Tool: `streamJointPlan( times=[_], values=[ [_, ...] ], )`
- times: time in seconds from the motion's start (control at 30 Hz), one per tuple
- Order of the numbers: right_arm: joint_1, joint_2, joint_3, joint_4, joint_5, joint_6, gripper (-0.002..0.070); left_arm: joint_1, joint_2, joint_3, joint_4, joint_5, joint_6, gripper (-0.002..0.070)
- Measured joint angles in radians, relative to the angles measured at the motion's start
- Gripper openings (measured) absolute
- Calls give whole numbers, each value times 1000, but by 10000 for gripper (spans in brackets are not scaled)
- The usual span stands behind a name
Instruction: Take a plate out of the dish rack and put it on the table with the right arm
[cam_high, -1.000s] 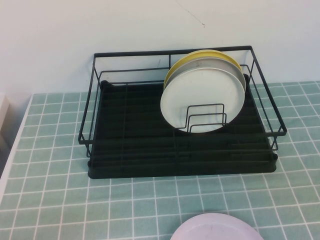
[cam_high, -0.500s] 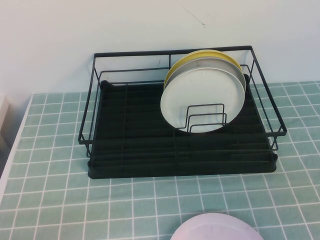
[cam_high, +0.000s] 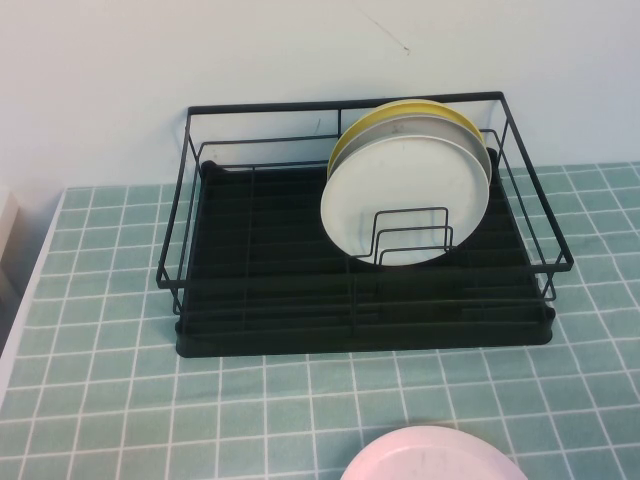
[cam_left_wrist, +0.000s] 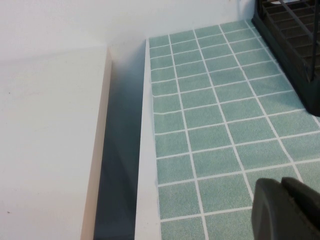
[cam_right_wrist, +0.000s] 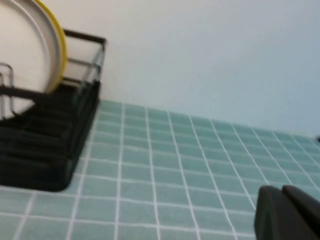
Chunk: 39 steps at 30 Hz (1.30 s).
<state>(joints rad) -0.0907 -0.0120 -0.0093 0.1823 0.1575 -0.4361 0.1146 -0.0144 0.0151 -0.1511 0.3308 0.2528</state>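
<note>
The pale pink plate (cam_high: 432, 455) lies flat on the mint-green tiled table (cam_high: 100, 400) at the near edge of the high view, in front of the black wire dish rack (cam_high: 360, 330). No gripper touches it. Neither gripper shows in the high view. My right gripper (cam_right_wrist: 281, 189) is shut and empty, moving down over bare tiles to the right of the rack (cam_right_wrist: 45, 150). My left gripper (cam_left_wrist: 281, 181) is shut and empty over tiles near the table's left edge, with the rack's corner (cam_left_wrist: 295, 45) beyond it.
A white-grey plate (cam_high: 405, 195) stands upright in the rack's right half against wire dividers, with a yellow-green plate (cam_high: 400, 112) behind it. Both show in the right wrist view (cam_right_wrist: 20, 50). A white ledge (cam_left_wrist: 50, 140) lies beyond a gap at the table's left edge. A pale wall stands behind the rack.
</note>
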Motion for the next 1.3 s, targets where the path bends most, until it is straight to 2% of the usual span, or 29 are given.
streamJointPlan(
  times=[0.1, 0.33, 0.57, 1.3],
  values=[
    [-70, 0, 35, -80, 26, 76, -1, 0, 0, 0, 0, 0, 0, -3],
    [-35, 0, 37, -166, 162, 223, -1, 0, 0, 0, 0, 0, 0, -3],
    [43, 0, 35, -169, 168, 232, -1, 0, 0, 0, 0, 0, 0, -3],
    [46, 0, 35, -171, 169, 232, -1, 0, 0, 0, 0, 2, 0, -3]
  ],
)
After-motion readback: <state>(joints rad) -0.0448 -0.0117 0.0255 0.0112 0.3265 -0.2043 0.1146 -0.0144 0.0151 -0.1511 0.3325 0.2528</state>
